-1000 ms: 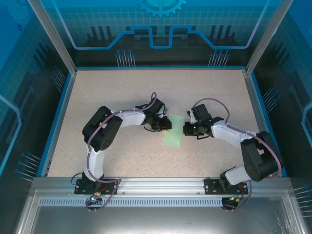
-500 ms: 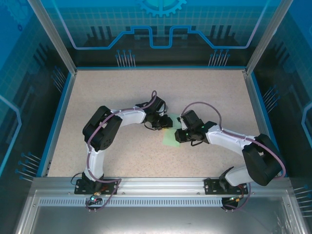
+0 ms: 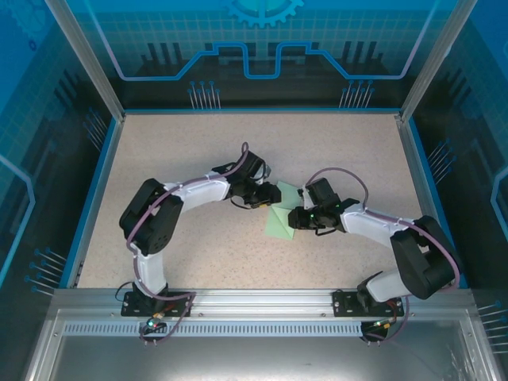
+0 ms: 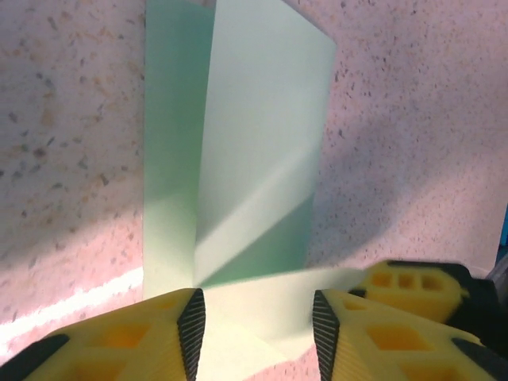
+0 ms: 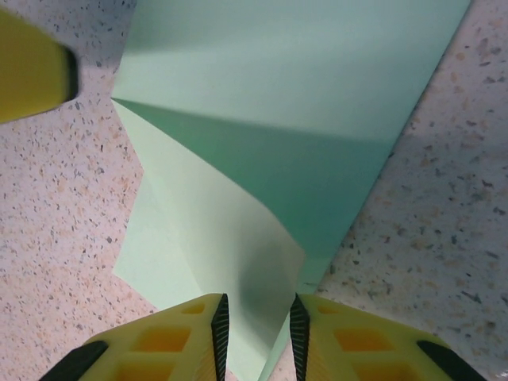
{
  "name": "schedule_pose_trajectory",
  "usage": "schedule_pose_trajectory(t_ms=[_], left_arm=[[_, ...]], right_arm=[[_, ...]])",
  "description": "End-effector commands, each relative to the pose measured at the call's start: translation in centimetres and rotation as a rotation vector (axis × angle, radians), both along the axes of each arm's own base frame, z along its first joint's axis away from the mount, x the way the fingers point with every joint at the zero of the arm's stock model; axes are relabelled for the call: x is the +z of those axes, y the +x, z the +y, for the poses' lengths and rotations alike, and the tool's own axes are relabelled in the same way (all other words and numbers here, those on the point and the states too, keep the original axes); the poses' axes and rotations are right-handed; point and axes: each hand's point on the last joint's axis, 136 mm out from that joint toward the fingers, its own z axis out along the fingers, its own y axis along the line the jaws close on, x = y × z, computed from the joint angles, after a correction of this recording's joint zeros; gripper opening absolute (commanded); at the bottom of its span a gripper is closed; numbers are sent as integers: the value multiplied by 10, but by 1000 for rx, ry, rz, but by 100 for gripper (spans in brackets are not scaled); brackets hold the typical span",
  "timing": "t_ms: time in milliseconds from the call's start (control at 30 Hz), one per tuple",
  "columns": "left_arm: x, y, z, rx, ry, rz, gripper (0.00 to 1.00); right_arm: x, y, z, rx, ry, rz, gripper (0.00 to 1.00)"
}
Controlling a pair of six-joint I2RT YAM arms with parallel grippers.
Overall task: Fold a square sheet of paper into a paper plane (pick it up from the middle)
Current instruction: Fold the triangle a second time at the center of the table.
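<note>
The square sheet of paper (image 3: 278,227), pale mint green, lies mid-table, partly folded, with one flap lifted. In the left wrist view the sheet (image 4: 262,119) shows a long crease, and my left gripper (image 4: 257,325) stands open over its near end, a pad at each side. In the top view the left gripper (image 3: 268,200) is at the sheet's upper left. My right gripper (image 3: 295,218) is at the sheet's right edge. Its jaws (image 5: 258,329) are drawn close around the raised flap (image 5: 238,238) of the sheet (image 5: 317,71).
The speckled beige tabletop (image 3: 175,159) is walled by a blue rim and glass panels. The two grippers are almost touching: a right finger (image 4: 413,286) shows beside my left fingers, and a left finger (image 5: 28,71) shows at the right wrist view's upper left.
The right gripper swung in over the sheet, then drew back right with a flap rising. The flat sheet now shows a fold. The left arm shifted slightly up and left.
</note>
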Motion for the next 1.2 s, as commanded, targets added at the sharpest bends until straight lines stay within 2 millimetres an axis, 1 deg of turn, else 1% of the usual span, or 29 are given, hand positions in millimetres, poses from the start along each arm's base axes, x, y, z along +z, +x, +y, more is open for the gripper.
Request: schedule_pose_trajectory(t_ms=[0, 100, 200, 367, 467, 600, 767, 900, 1000, 1100, 1167], left_arm=[[1, -12, 11, 42, -10, 24, 48], [-2, -18, 10, 67, -33, 26, 54], [-7, -21, 3, 90, -86, 31, 57], [-22, -25, -14, 99, -139, 49, 57], [-23, -24, -22, 100, -166, 47, 57], [-22, -23, -27, 97, -174, 38, 56], [-27, -25, -30, 89, -168, 47, 52], [-19, -26, -27, 92, -164, 18, 51], [-23, -28, -31, 73, -158, 35, 45], [-31, -28, -32, 72, -152, 53, 37], [-33, -28, -33, 71, -149, 53, 31]], right_arm=[[-6, -1, 2, -8, 52, 31, 26], [-10, -2, -2, -21, 52, 39, 22], [-14, -3, -7, -36, 52, 51, 19], [-19, -5, -14, -50, 48, 63, 16], [-20, -6, -15, -50, 49, 66, 16], [-20, -5, -16, -54, 51, 65, 16], [-20, -3, -16, -51, 56, 64, 16], [-20, -3, -16, -53, 58, 65, 16], [-22, -3, -15, -54, 58, 68, 16], [-21, -3, -16, -55, 58, 66, 16], [-20, -3, -16, -58, 58, 64, 16]])
